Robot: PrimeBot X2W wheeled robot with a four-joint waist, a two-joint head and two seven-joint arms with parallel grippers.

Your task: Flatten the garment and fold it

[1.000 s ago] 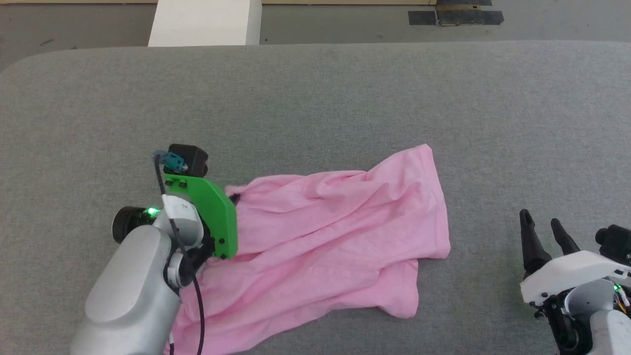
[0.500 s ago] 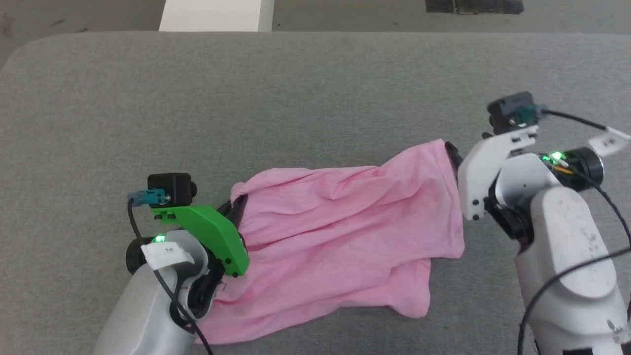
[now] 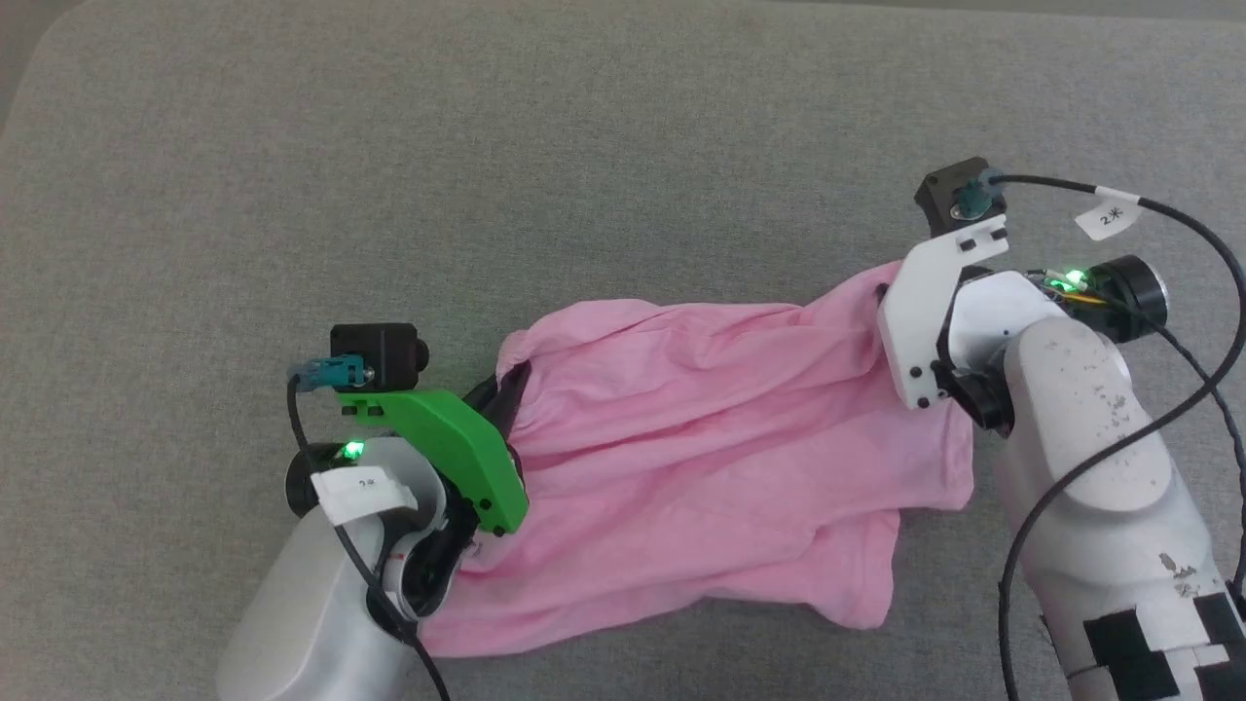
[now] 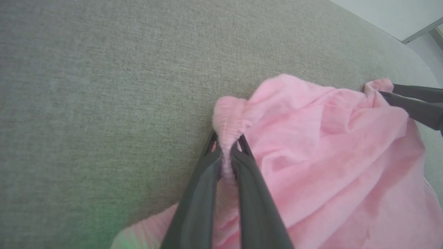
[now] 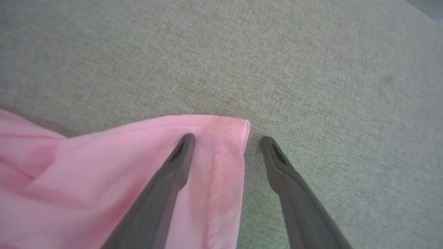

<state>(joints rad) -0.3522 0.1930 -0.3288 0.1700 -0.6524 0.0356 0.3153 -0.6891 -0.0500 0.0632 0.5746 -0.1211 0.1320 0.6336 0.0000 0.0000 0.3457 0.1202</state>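
Note:
The light pink garment (image 3: 701, 458) lies crumpled on the grey padded table (image 3: 584, 146). My left gripper (image 3: 508, 387) is at its left end, shut on the gathered waistband (image 4: 228, 117), which bunches up between the two dark fingers (image 4: 249, 180). My right gripper (image 5: 226, 138) stands open at the garment's far right corner (image 5: 238, 126). One finger (image 5: 173, 169) is over the cloth and the other finger (image 5: 287, 173) is over bare table beside the hem. In the head view the right gripper's white mount (image 3: 925, 321) hides its fingertips.
Grey fabric table surface surrounds the garment on all sides, with wide room beyond it. The right arm's cable (image 3: 1168, 214) loops above its wrist. The right gripper's fingers (image 4: 412, 103) show at the far edge of the left wrist view.
The right arm came from the lower right to the garment's right corner. The left gripper keeps its hold on the waistband. The head camera has tilted down, shifting the whole picture.

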